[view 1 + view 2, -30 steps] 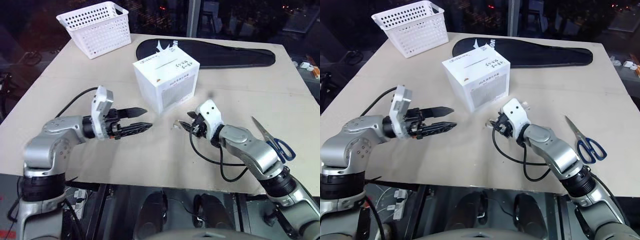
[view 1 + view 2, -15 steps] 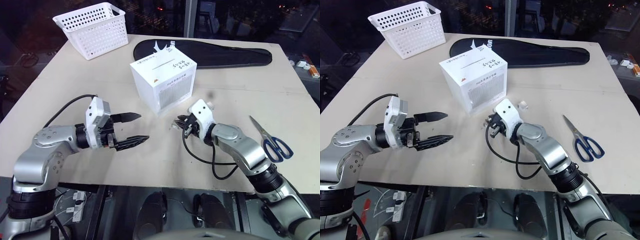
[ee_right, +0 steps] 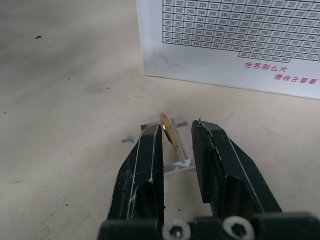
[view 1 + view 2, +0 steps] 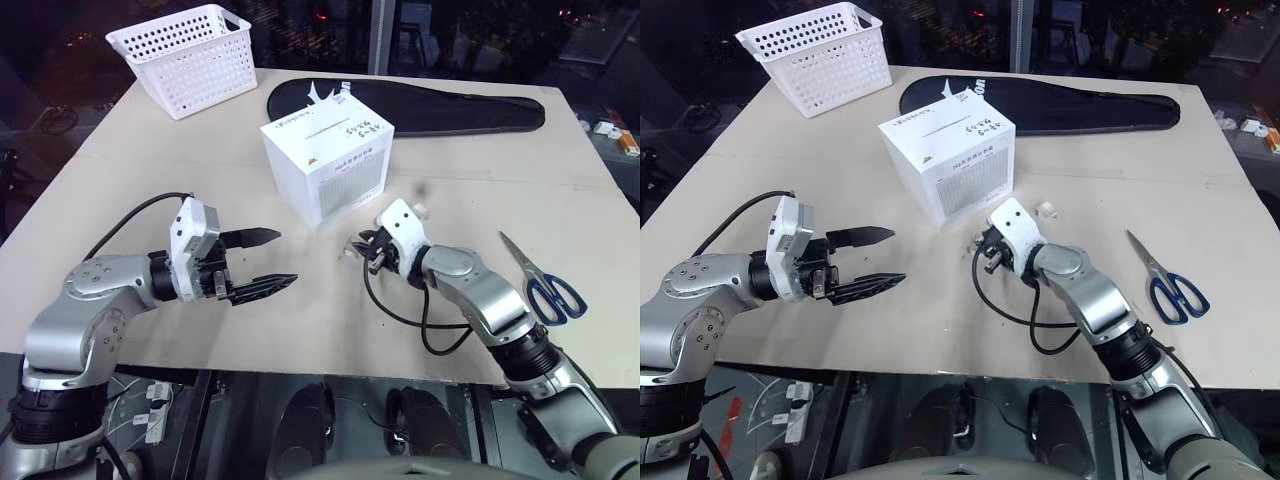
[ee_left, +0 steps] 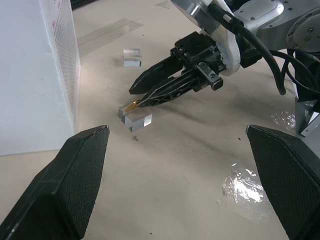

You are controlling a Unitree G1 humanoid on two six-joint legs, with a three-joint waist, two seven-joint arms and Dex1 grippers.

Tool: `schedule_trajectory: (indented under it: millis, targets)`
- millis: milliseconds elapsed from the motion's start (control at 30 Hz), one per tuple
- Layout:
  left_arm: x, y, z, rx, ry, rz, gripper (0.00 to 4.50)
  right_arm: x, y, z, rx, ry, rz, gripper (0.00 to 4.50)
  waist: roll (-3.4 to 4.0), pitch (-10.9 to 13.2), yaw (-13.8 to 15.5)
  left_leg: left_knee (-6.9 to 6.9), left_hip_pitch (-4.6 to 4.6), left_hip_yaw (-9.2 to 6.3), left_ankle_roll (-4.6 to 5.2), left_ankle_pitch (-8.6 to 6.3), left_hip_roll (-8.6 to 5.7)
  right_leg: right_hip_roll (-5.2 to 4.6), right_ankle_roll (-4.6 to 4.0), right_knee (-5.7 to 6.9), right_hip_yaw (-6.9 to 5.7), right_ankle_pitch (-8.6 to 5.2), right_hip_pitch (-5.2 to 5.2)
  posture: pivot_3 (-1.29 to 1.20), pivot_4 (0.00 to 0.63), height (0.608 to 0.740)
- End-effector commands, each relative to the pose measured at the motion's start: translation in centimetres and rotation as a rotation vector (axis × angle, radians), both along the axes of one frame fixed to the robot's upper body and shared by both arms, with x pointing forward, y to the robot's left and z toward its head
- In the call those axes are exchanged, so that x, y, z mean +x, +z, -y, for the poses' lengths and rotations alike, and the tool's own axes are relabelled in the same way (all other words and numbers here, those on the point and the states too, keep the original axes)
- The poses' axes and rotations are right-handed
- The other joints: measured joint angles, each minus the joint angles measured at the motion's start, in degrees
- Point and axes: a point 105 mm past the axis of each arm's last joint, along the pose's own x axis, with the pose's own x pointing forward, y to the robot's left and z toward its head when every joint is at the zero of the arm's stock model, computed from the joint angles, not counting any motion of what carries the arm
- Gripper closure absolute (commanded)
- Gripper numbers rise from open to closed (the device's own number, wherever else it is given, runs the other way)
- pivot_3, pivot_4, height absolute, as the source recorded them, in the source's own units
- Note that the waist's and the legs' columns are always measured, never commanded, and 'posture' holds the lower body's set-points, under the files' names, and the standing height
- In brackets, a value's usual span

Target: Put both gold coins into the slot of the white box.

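1. Coin point(image 3: 169, 131), gold and standing on edge, sits between the right gripper point(image 3: 177, 135) fingertips, leaning on one finger point(image 3: 150, 150); a gap remains to the other, so the jaws are narrowed but not clamped on it.
2. Beneath it lies a small clear plastic case point(image 5: 135, 118) on the table point(image 4: 120, 190), just near of the white box point(image 4: 326, 165).
3. The slot point(image 4: 332, 128) crosses the box's top.
4. Left gripper point(image 4: 266, 262) hovers spread wide and empty, left of the case.
5. Scissors point(image 4: 543, 280) lie far right.

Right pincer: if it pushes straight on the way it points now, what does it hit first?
Likely the small clear case just past the right pincer, where a gold coin stands; behind that, the white box.
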Motion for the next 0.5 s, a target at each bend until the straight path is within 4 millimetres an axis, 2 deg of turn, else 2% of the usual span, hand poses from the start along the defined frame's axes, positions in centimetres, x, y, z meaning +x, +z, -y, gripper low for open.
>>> schedule_trajectory:
  millis: [33, 133, 167, 233, 500]
  targets:
    - [-0.41, 0.82, 0.33, 0.015, -0.025, 0.048, 0.00, 0.22, 1.15, -0.11, 0.008, 0.010, 0.042, 3.45, 0.00, 0.0, 0.0, 0.00, 0.00, 0.00, 0.00, 0.00, 0.00, 0.00, 0.00, 0.00, 0.00, 0.00, 0.00, 0.00, 0.150, 0.740]
    - [-0.36, 0.82, 0.39, 0.014, -0.025, 0.050, 0.00, 0.29, 1.12, -0.06, 0.010, 0.010, 0.040, 3.45, 0.00, 0.0, 0.0, 0.00, 0.00, 0.00, 0.00, 0.00, 0.00, 0.00, 0.00, -0.01, 0.00, 0.00, 0.00, 0.00, 0.150, 0.740]
    - [-0.35, 0.82, 0.39, 0.013, -0.025, 0.050, 0.00, 0.32, 1.12, -0.05, 0.010, 0.009, 0.039, 4.05, 0.00, 0.0, 0.0, 0.00, 0.00, 0.00, 0.00, 0.00, 0.00, 0.00, -0.02, -0.01, 0.00, -0.01, 0.00, 0.00, 0.150, 0.740]
    - [-0.35, 0.80, 0.40, 0.012, -0.024, 0.051, 0.00, 0.35, 1.10, -0.01, 0.011, 0.009, 0.038, 4.35, 0.01, 0.0, 0.0, -0.01, 0.00, 0.00, 0.00, 0.00, 0.00, 0.00, -0.02, -0.01, 0.00, -0.01, -0.01, 0.00, 0.150, 0.740]
    - [-0.09, 0.96, 0.64, -0.031, -0.022, 0.029, 0.00, 0.13, 1.74, 0.15, 0.042, 0.017, 0.038, 4.35, 0.02, 0.0, 0.0, -0.03, 0.00, 0.00, 0.00, -0.01, 0.00, -0.01, -0.03, -0.02, 0.00, -0.02, -0.02, 0.00, 0.150, 0.740]
